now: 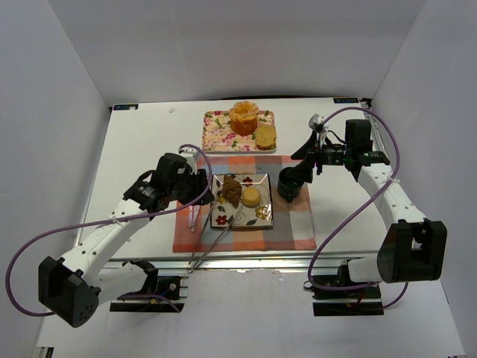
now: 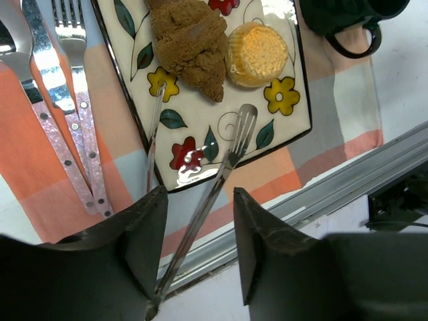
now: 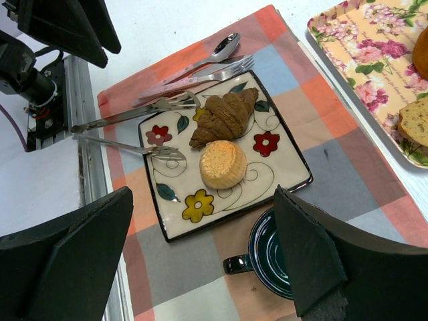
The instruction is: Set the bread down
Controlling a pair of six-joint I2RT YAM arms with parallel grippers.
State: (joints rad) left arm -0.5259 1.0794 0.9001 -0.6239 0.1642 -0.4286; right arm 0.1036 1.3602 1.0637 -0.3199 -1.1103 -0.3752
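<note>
Both croissant [image 2: 190,40] and bun [image 2: 257,53] are set on the plate [image 2: 194,127], judged light, soft and flaky, best taken gently across the middle; left pincer [image 2: 199,194] is half open and right pincer [image 3: 200,200] is spread open, nothing gripped.

White table [image 1: 134,149] — checked orange-and-blue placemat [image 1: 294,224] at its near edge, floral tray [image 1: 218,128] toward the far side.

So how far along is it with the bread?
A croissant and a small round bun already lie on the flowered plate. Nothing is held: the tongs rest with their tips on the plate, the left gripper open over their handles. A ring cake and a bread slice sit on the tray behind; whether they follow, I cannot tell.
</note>
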